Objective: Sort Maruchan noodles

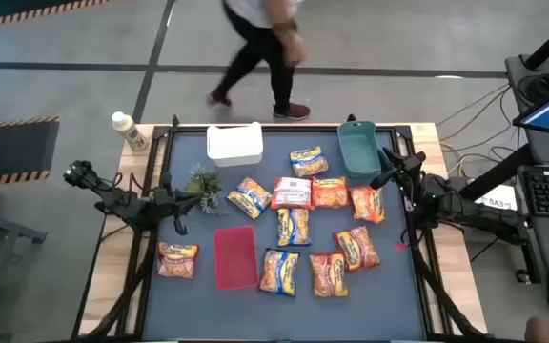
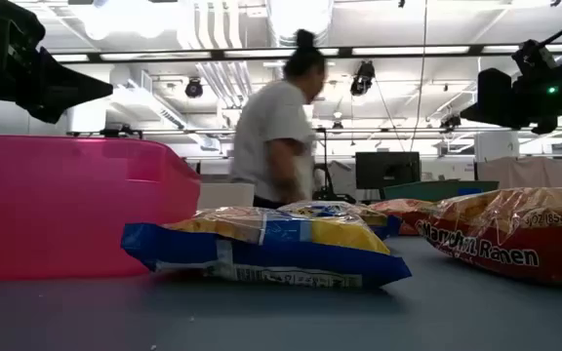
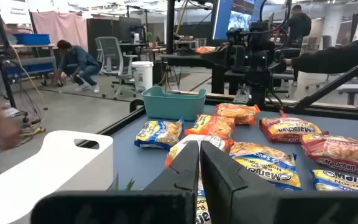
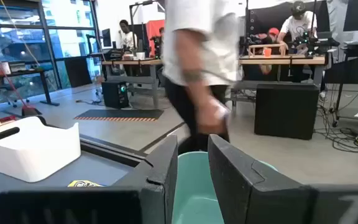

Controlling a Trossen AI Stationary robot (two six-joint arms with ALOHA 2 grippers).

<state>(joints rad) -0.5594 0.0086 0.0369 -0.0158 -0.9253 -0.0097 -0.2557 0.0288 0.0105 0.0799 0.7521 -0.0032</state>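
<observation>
Several Maruchan noodle packets [image 1: 294,227] lie flat across the middle and right of the table, orange-yellow with blue or red trim. One lies apart at the near left [image 1: 177,259]. In the low view a blue-trimmed packet [image 2: 261,249] lies nearest, with a red-trimmed one [image 2: 525,239] to its right. My left gripper [image 1: 180,221] hovers at the table's left beside the plant, shut and empty [image 3: 199,163]. My right gripper [image 1: 379,180] hovers at the far right next to the teal bin, slightly open and empty [image 4: 193,163].
A white bin [image 1: 233,143] and a teal bin [image 1: 358,151] stand at the far edge. A flat red tray [image 1: 234,257] lies near left of centre, and a small green plant [image 1: 203,186] stands by my left gripper. A person [image 1: 260,48] walks beyond the far edge.
</observation>
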